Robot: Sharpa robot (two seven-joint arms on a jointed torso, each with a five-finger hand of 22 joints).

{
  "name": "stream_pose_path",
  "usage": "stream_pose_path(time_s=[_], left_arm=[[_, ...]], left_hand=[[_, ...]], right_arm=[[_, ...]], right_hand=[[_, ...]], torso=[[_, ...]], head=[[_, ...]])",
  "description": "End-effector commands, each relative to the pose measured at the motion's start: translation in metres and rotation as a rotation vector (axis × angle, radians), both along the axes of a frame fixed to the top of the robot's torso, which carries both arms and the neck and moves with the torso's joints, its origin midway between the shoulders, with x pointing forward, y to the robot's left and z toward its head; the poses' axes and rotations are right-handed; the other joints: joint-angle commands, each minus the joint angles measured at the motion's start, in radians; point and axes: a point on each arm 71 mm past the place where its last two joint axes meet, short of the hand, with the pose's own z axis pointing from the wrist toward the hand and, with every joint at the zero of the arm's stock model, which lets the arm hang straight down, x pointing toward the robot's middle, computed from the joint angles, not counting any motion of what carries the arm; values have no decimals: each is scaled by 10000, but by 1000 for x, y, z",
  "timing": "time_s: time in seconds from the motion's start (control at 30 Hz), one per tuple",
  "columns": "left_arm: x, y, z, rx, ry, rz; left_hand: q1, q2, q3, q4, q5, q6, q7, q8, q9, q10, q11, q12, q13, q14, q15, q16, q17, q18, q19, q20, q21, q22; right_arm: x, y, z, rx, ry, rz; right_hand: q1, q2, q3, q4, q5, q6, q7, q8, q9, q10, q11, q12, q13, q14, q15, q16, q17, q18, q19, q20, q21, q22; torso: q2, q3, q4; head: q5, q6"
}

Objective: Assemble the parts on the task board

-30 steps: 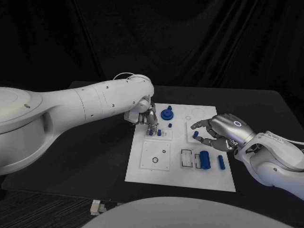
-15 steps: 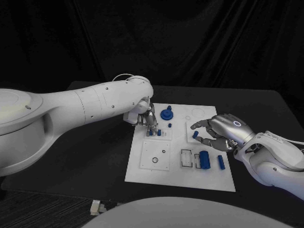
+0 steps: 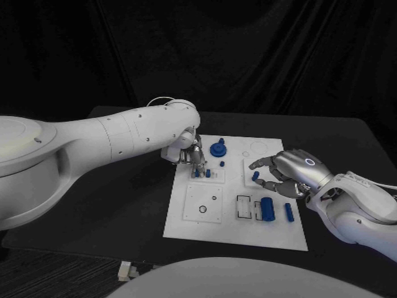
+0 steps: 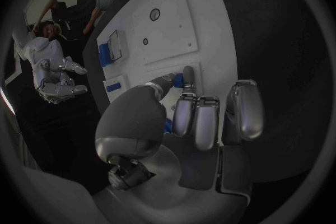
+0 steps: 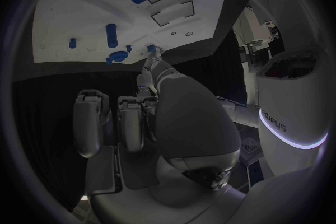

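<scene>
The white task board (image 3: 198, 226) lies mid-table. My left hand (image 3: 191, 154) is at the board's far left corner, fingers curled; its thumb and a finger pinch a small blue peg (image 4: 187, 75) above the board (image 4: 175, 17). Over the board's right side, my right hand (image 3: 286, 170) has its fingers curled and holds nothing; a small blue piece (image 3: 255, 176) rests on the board below it. That piece (image 5: 150, 48) also sits on the board in the right wrist view. A round blue part (image 3: 218, 149) stands beside the left hand.
A blue cylinder (image 3: 267, 208) and a blue bar (image 3: 289, 212) lie near the board's front right, beside empty rectangular slots (image 3: 243, 207). A small peg (image 3: 222, 164) stands mid-board. A square plate with a hole (image 3: 203, 203) sits front left. Black table surrounds the board.
</scene>
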Motion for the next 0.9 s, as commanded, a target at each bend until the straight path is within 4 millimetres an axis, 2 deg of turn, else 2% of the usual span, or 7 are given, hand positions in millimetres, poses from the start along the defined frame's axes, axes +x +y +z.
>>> stream_pose_path(time_s=[0.03, 0.3, 0.9], left_arm=[[-2, 4, -5, 560, 85, 153], [-2, 5, -5, 565, 61, 197], [-1, 7, -5, 543, -28, 314]], left_hand=[[-48, 52, -71, 35, -60, -68, 3, 58, 59, 64, -39, 65, 844, 428, -1, -49, 1244, 14, 70, -23, 4, 1798], [66, 93, -148, 28, 24, -4, -96, 323, 560, 125, -119, 121, 907, 470, -64, -13, 1299, -1, 137, -74, 82, 1822], [86, 80, -178, 39, 49, -16, -121, 382, 728, 136, -147, 116, 899, 476, -95, -22, 1285, -7, 165, -101, 108, 1829]], right_arm=[[0, 0, -1, -63, 73, -137], [0, 0, -2, -87, 107, -141], [-1, -1, -4, -134, 197, -165]], right_hand=[[92, -13, 54, -3, 67, 21, 11, -32, -9, 478, 47, -52, 1662, 969, 71, -25, 2249, 171, 379, 51, -36, 2197], [93, -17, 56, -3, 70, 16, 11, -36, -13, 474, 47, -57, 1655, 969, 72, -26, 2246, 171, 381, 52, -33, 2198], [95, -22, 62, 0, 76, 2, 8, -47, -23, 459, 46, -75, 1628, 968, 72, -28, 2242, 175, 373, 53, -50, 2192]], torso=[[2, 3, 7], [8, 1, 5], [3, 2, 4]], head=[[0, -2], [6, -2], [7, -2]])
